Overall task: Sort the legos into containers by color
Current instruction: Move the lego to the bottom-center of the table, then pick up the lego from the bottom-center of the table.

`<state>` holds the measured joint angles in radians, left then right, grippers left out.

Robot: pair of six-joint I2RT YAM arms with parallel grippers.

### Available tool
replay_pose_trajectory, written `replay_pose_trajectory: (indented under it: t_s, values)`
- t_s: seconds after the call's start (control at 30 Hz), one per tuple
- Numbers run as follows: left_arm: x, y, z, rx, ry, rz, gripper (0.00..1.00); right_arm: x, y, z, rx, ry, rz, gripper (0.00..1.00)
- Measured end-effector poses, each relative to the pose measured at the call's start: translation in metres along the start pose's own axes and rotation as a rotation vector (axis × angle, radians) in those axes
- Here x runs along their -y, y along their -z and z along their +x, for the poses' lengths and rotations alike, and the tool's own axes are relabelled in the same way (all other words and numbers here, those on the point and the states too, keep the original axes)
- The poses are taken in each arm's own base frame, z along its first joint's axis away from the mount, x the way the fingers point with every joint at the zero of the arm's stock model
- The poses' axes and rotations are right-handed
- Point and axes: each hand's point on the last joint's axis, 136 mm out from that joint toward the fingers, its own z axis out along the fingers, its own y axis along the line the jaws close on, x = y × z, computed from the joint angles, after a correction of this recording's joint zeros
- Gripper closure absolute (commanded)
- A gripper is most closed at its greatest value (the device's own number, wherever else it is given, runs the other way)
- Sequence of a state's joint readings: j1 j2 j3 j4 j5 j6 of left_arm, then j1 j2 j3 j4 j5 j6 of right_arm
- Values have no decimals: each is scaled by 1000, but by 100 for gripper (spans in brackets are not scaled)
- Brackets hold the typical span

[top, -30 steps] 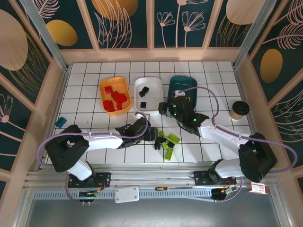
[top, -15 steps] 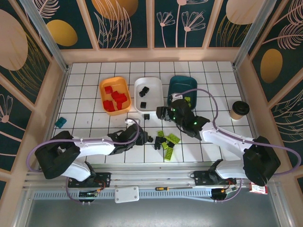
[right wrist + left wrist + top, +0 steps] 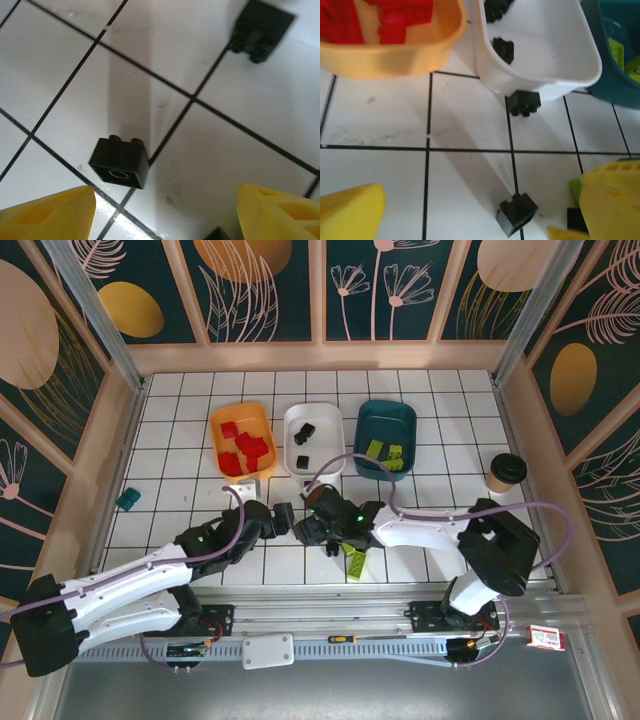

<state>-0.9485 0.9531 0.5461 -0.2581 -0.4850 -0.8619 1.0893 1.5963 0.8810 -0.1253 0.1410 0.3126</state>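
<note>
The right arm has swung off the teal tray (image 3: 384,420) down to the loose bricks, and the left arm has drawn back leftward. Nearest, lime green bricks (image 3: 352,558) lie on the table (image 3: 180,490) beside the right gripper (image 3: 308,530). Its wrist camera shows its yellow fingers (image 3: 47,215) wide apart around a small black brick (image 3: 120,162), which seems tipped on its side and untouched. The left gripper (image 3: 283,517) is also spread and holds nothing. Its wrist camera shows a second black brick (image 3: 522,102) tucked against the white tray (image 3: 325,435). From above, the white tray holds three black pieces (image 3: 304,432). The orange tray (image 3: 250,420) holds red bricks (image 3: 245,450), and the teal tray holds three lime ones (image 3: 385,451).
</note>
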Motion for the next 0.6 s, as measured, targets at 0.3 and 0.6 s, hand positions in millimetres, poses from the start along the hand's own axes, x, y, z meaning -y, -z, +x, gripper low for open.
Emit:
replay_pose_trajectory:
  t_s: [0.3,0.6]
  values:
    - [-21,12,-10,45,-11,-83,1,-19,-22,-8,-8,47,-1,26]
    - [-30,23,-22,103,18,-107,1,-24,-40,12,-73,46,-29,44]
